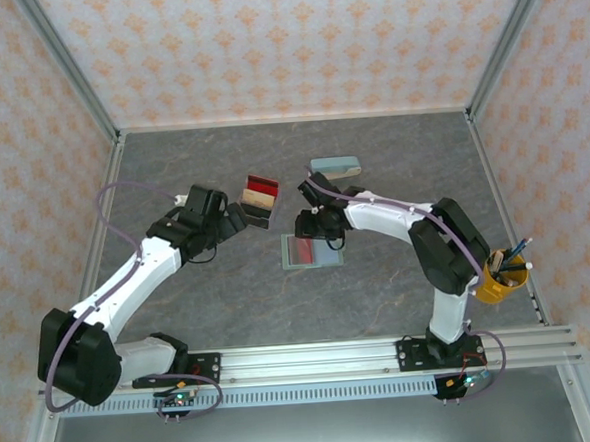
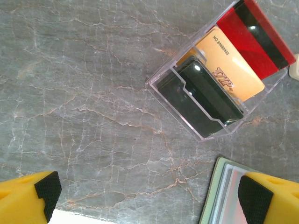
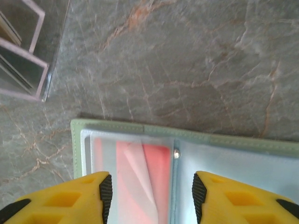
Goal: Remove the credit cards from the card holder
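The card holder (image 1: 329, 251) lies open — red card (image 3: 156, 163) inside.

Grey marble tabletop (image 1: 230, 305), patterned walls (image 1: 294, 41) (orange motifs)

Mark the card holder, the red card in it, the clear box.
card holder (image 3: 140, 129): right wrist view, green top edge.
red card (image 3: 159, 163): right wrist view, face under the sleeve.
clear box (image 2: 173, 108): left wrist view, front wall.

A sage-green card holder (image 3: 187, 136) shows a red card (image 3: 156, 163) on the grey, brown-veined table (image 1: 229, 295), near a black-striped red card (image 2: 254, 39), a tan card (image 2: 233, 67) and a dark grey card (image 2: 208, 100).
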Available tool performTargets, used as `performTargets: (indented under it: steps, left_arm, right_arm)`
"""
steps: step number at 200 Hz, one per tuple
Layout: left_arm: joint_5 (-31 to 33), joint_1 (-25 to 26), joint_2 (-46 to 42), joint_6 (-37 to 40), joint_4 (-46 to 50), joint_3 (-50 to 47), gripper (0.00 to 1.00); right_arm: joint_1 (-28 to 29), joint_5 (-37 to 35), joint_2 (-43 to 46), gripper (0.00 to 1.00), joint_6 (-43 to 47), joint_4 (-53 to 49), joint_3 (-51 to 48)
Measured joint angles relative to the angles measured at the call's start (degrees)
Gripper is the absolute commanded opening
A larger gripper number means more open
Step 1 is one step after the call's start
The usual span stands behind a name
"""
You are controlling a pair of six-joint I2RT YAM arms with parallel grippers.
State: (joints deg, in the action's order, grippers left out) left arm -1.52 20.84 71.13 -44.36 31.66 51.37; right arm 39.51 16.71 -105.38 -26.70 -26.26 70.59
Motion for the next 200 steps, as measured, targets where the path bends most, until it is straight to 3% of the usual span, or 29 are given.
performTargets:
  steps: [67, 109, 200]
  left_arm:
    - [-7.43, 0.00, 4.20, 2.47, -4.74, -1.33, 1.00]
    - [-13.53, 0.17, 7.15, 2.43, -8.37, -1.75, 0.97]
    - [-23.89, 7.39, 16.31, -0.55, -17.55, -1.99, 0.49]
  right_arm:
    - [2.12, -2.34, -5.20, 0.47, 5.31, -6.43, 3.56]
    - [2.12, -3.02, -5.27, 0.37, 6.82, -6.84, 3.69]
    - [1.07, -1.14, -4.72, 0.27, 7.48, -4.98, 2.08]
